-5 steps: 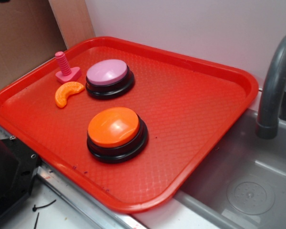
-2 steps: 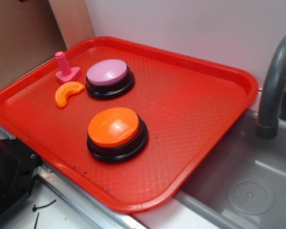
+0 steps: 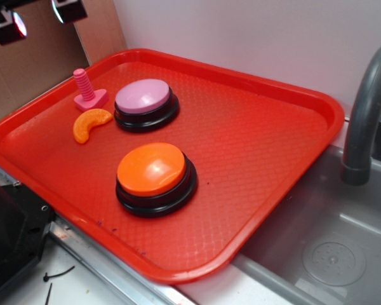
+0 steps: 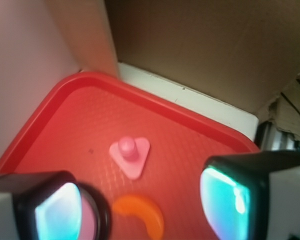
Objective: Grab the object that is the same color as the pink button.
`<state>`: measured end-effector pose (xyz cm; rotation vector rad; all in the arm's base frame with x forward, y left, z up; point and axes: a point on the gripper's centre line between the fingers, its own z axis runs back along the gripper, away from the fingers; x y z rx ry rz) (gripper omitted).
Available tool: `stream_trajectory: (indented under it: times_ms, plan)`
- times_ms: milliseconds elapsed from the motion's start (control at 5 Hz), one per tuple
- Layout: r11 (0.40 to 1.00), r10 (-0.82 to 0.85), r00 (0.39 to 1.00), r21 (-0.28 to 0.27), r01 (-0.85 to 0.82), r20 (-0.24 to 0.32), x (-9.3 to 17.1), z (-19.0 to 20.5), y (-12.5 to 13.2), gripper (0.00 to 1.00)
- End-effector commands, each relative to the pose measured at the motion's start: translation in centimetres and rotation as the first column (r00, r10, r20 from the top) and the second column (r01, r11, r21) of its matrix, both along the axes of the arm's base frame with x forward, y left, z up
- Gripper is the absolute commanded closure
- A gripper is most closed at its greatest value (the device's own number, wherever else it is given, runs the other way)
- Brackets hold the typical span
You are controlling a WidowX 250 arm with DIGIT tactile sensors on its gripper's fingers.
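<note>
A small hot-pink toy bolt, the object [image 3: 87, 91] [image 4: 130, 153], stands upright on its flat head at the far left of the red tray [image 3: 254, 79]. Just right of it sits the pink button [image 3: 144, 101], lilac top on a black base; the wrist view shows only its edge [image 4: 94, 220] behind my left finger. My gripper [image 3: 38, 18] hangs open above the tray's far-left corner, high over the bolt. In the wrist view the gripper [image 4: 142, 205] has nothing between its fingers, and the bolt lies ahead of them.
An orange crescent slice [image 3: 91, 123] [image 4: 141, 214] lies in front of the bolt. An orange-topped button [image 3: 154, 175] stands mid-tray. Cardboard [image 3: 32, 70] and a wall back the tray. A grey sink [image 3: 330, 248] with a faucet [image 3: 366, 114] lies to the right.
My gripper has come into the exterior view at the top left, above the tray's corner. Nothing on the tray has moved.
</note>
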<state>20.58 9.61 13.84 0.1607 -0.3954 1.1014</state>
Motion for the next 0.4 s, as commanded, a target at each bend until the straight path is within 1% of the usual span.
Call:
stream_trajectory:
  times_ms: [0, 200]
  plan:
    - [0.995, 0.059, 0.998, 0.076, -0.06, 0.023, 1.5, -3.9, 1.9, 0.0]
    - [0.99, 0.089, 0.996, 0.107, -0.092, 0.027, 1.8, -5.7, 2.6, 0.0]
